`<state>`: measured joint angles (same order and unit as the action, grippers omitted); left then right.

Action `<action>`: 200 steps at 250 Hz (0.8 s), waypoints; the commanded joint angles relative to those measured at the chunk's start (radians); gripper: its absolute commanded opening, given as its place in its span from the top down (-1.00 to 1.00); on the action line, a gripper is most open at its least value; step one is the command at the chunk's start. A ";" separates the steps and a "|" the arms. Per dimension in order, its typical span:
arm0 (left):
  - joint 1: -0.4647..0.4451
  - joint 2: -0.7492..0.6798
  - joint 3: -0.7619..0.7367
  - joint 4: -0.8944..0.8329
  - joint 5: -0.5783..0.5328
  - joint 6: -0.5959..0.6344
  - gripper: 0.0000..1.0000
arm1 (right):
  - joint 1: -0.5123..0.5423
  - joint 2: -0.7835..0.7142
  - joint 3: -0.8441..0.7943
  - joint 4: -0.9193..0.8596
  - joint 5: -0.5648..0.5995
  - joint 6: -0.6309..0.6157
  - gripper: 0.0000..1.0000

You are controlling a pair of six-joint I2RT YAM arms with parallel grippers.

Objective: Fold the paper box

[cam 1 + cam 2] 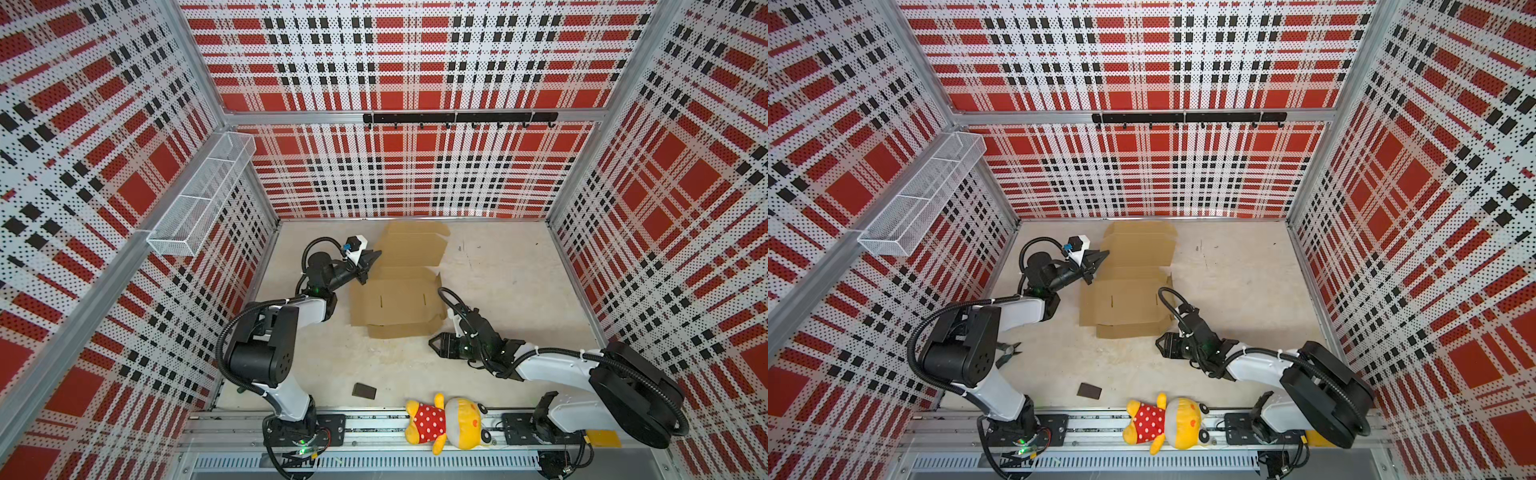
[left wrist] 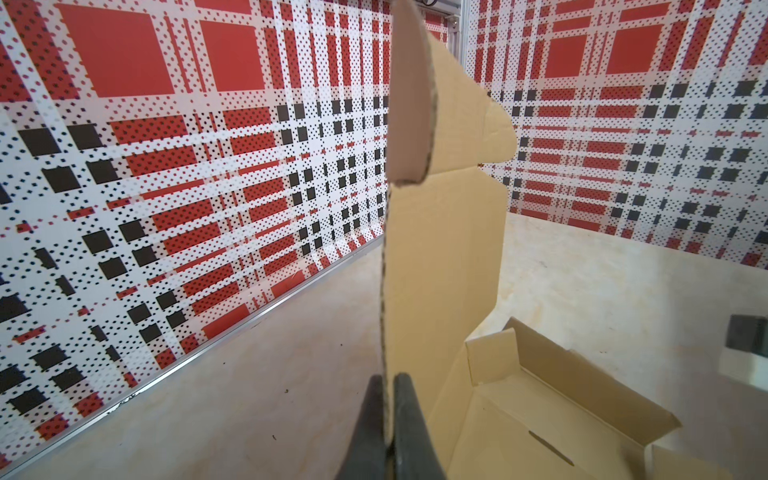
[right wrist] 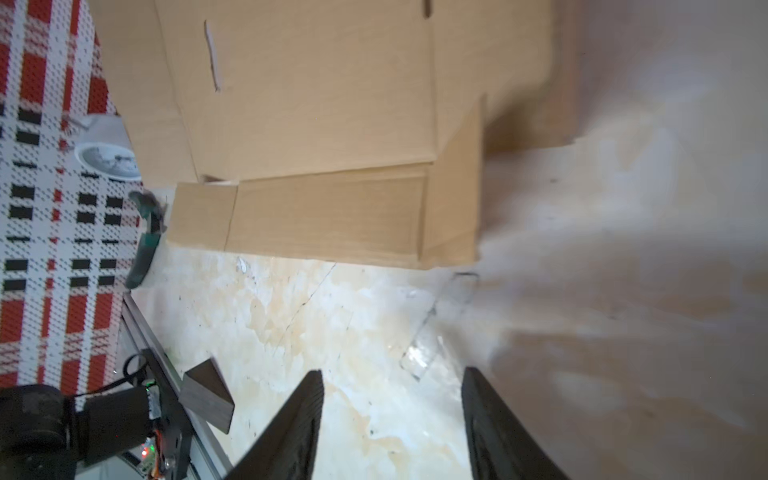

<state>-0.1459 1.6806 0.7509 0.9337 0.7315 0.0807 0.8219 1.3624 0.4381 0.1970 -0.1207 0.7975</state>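
the left gripper point(image 2: 388, 384) is closed tight on the cut edge of the paper box point(image 1: 395, 303), pinching the raised rear panel between both fingers. the left wrist view shows that panel standing upright from the half-formed tray. the right gripper point(image 3: 392, 374) has its jaws part-way apart with only bare table point(image 3: 332, 324) between them. it holds nothing and sits just off the box's near right corner. the box sits mid-table toward the left arm, plain brown on every visible face. in a top view a pair of pliers point(image 1: 1009, 351) lies by the left arm's elbow; the right wrist view shows their green handles past the box's front flap. a small dark block point(image 1: 364, 390) lies on the table near the front, and a plush toy point(image 1: 446, 422) lies on the front rail.
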 commanded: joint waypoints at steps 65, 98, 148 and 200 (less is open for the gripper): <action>-0.003 0.034 0.030 -0.033 -0.036 0.019 1.00 | 0.063 0.153 0.198 -0.056 0.029 -0.194 -0.16; -0.002 0.037 0.040 -0.054 -0.047 0.024 1.00 | 0.095 0.234 0.270 -0.063 -0.042 -0.213 -0.17; -0.004 0.040 0.047 -0.065 -0.052 0.026 1.00 | 0.110 0.314 0.310 -0.019 -0.123 -0.185 -0.18; -0.003 0.039 0.044 -0.073 -0.052 0.028 1.00 | 0.109 0.330 0.327 -0.026 -0.042 -0.178 -0.21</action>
<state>-0.1467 1.7107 0.7750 0.8539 0.6865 0.0990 0.9321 1.6878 0.7418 0.1387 -0.2173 0.6174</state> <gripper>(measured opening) 0.062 0.601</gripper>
